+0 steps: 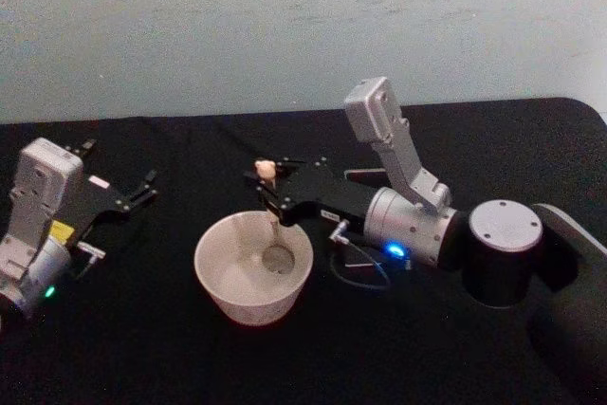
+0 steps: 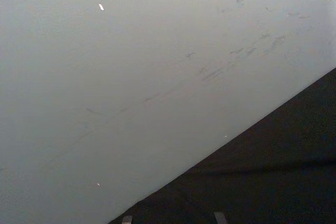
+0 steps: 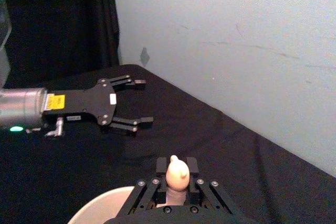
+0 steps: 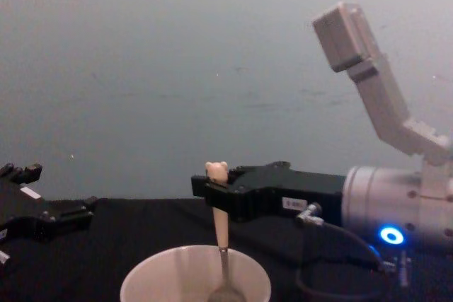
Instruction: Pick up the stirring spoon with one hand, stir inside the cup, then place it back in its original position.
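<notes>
The right hand [image 1: 267,183] hovers just above the cup [image 1: 237,301], clamped on the cream handle of the stirring spoon [image 4: 221,242]. The spoon hangs upright with its metal bowl down inside the cup, near the bottom. So the pick-up is done and the stirring looks to be in hand (how many turns are made, nothing here can say). Still to do: lift the spoon out and return it to its original position. The left hand [image 1: 142,187] idles well to the cup's left, opened wide and holding nothing.
</notes>
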### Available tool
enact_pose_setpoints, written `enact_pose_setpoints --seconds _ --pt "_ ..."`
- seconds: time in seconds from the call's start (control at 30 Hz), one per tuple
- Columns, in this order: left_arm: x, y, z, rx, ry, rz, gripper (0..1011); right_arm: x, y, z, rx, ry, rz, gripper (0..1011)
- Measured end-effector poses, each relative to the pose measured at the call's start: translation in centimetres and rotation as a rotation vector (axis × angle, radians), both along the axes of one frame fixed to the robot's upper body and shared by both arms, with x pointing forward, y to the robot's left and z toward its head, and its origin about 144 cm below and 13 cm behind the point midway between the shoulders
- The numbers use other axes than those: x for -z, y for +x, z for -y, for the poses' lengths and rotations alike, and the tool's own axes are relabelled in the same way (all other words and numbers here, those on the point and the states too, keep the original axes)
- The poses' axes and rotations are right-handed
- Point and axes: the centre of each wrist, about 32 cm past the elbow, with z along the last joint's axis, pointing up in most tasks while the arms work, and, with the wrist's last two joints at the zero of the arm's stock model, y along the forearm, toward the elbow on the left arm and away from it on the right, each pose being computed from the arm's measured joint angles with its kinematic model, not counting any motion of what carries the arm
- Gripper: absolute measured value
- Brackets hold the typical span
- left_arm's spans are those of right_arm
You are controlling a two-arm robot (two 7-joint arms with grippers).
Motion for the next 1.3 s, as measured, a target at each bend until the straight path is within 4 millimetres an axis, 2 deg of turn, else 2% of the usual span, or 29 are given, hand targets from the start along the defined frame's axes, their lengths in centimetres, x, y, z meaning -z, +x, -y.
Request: enact_pose_setpoints --seconds 0.27,0.5,0.9,1.3 --pt "0.0 0.0 0.0 0.000 0.000 0.000 1001 -0.2 -1.3 1.2 -0.033 0.002 0.004 215" --pt "0.0 0.0 0.0 0.000 0.000 0.000 1001 -0.5 -2.3 1.3 -0.081 0.013 0.004 215" --pt "0.0 0.0 0.0 0.000 0.000 0.000 1001 -0.7 -2.9 -0.4 -0.144 0.028 -0.005 215" --pt "0.0 0.0 0.0 0.000 0.000 0.000 1001 -0.8 -1.3 -2.6 -0.127 0.010 -0.009 215"
